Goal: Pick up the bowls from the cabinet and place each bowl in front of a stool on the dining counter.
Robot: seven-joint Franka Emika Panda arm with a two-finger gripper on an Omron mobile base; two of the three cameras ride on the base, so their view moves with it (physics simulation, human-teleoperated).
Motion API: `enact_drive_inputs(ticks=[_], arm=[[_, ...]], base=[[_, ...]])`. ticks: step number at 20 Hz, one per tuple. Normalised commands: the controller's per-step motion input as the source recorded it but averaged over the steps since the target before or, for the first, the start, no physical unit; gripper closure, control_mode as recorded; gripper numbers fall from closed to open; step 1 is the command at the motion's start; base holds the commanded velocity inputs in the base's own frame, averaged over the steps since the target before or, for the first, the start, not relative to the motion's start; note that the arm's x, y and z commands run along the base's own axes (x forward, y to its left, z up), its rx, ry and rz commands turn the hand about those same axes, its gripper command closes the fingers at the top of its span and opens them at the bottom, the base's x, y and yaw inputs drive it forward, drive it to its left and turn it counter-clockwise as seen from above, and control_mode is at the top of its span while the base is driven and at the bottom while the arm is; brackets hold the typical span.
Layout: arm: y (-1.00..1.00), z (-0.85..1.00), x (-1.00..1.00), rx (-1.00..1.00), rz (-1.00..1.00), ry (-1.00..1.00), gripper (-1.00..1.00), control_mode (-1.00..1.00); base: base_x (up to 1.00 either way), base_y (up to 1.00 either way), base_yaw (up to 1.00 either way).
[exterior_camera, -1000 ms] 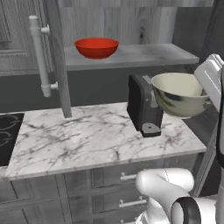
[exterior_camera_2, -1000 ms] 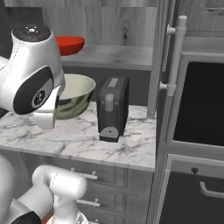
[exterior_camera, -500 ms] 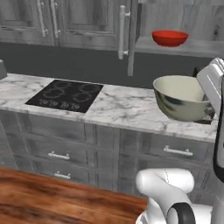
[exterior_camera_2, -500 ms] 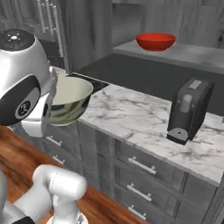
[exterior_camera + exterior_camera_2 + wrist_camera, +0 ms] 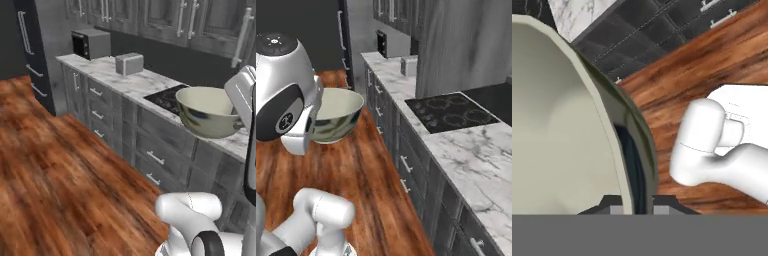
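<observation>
One cream bowl (image 5: 207,111) is clamped by its rim in the gripper (image 5: 633,202); you see the fingers pressed together on the wall in the hand view. The bowl hangs clear above the wooden floor (image 5: 55,180), beside the marble worktop (image 5: 466,150). On that worktop sits the cooktop (image 5: 448,111), with a toaster (image 5: 129,63) and microwave (image 5: 90,43) farther along.

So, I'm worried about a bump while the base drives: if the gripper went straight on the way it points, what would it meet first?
Probably the wood floor. The gripper, jaws shut on the cream bowl's rim, looks down past the bowl at bare floor beside the dark drawers; depth is hard to judge.
</observation>
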Motion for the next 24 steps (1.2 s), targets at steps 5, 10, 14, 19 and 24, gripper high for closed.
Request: enact_drive_inputs(ticks=[5, 10, 14, 19, 24], arm=[[0.0, 0.0, 0.0, 0.0, 0.0, 0.0, 1.0, 1.0], [0.0, 0.0, 0.0, 0.0, 0.0, 0.0, 1.0, 1.0], [0.0, 0.0, 0.0, 0.0, 0.0, 0.0, 1.0, 1.0], [0.0, 0.0, 0.0, 0.0, 0.0, 0.0, 1.0, 1.0], [0.0, 0.0, 0.0, 0.0, 0.0, 0.0, 1.0, 1.0]], base=[[-0.16, 0.28, 1.0], [0.22, 0.52, 0.83], [0.56, 0.69, 0.67], [0.04, 0.55, 0.89], [-0.26, 0.87, 0.79]])
